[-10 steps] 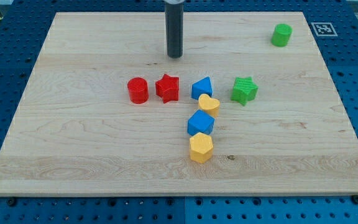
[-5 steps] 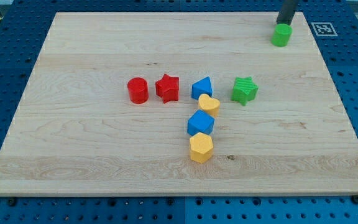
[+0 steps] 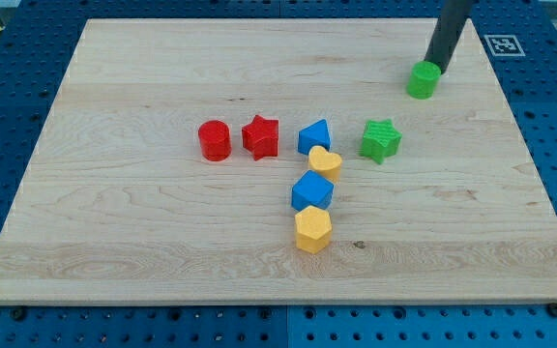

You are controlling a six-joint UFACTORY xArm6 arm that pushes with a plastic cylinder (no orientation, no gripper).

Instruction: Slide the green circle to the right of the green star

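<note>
The green circle point(image 3: 422, 80) sits near the view's upper right of the wooden board point(image 3: 114, 222). My tip point(image 3: 438, 70) touches its upper right side, the rod rising toward the view's top. The green star point(image 3: 380, 140) lies below and to the left of the circle, in the middle row of blocks. The circle is above the star and slightly to its right.
A red circle point(image 3: 215, 140), a red star point(image 3: 260, 136) and a blue triangle-like block point(image 3: 314, 135) stand in a row left of the green star. A yellow heart point(image 3: 325, 162), a blue block point(image 3: 311, 190) and a yellow hexagon point(image 3: 312, 230) run downward.
The rod swept from the board's top middle to the green circle, then pushed it down and to the left, toward the green star.
</note>
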